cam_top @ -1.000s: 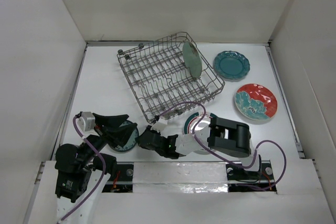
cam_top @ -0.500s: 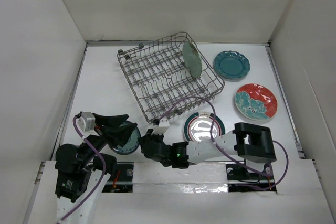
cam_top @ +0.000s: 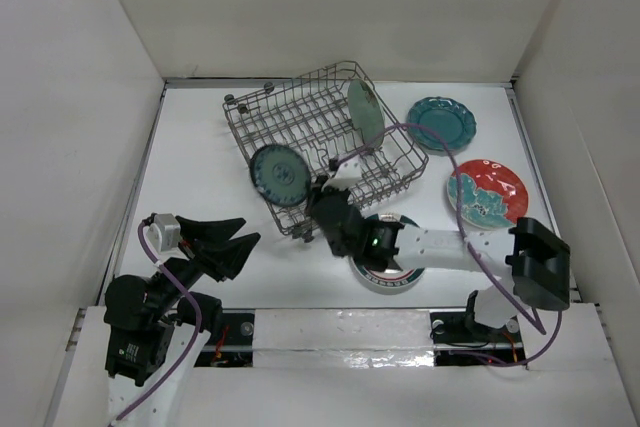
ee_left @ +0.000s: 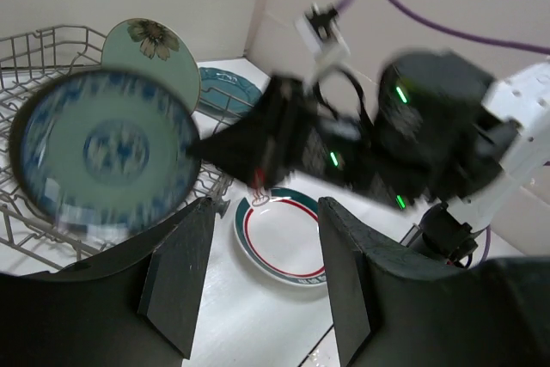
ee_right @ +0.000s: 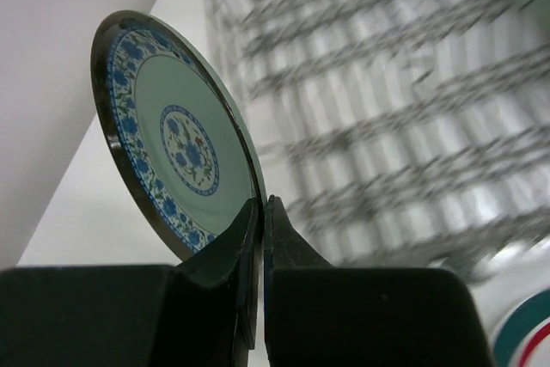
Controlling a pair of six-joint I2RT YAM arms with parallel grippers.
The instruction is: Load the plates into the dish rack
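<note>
My right gripper (cam_top: 312, 199) is shut on the rim of the small pale green plate with blue pattern (cam_top: 281, 176) and holds it on edge above the near left part of the grey wire dish rack (cam_top: 300, 137). The same plate shows in the right wrist view (ee_right: 176, 135) and the left wrist view (ee_left: 103, 156). Another pale green plate (cam_top: 365, 113) stands upright in the rack. The ringed plate (cam_top: 388, 259) lies flat under my right arm. The scalloped teal plate (cam_top: 441, 124) and the floral plate (cam_top: 486, 194) lie right of the rack. My left gripper (cam_top: 238, 249) is open and empty, raised at the near left.
White walls enclose the table on three sides. My right arm (cam_top: 440, 247) stretches across the near middle, with its purple cable (cam_top: 430, 142) looping over the rack's right end. The rack sits at an angle, its near corner (cam_top: 290, 227) close to my right gripper.
My right gripper has lifted the patterned plate from the table at the near left and carried it up and away to the rack. The left gripper has stayed put.
</note>
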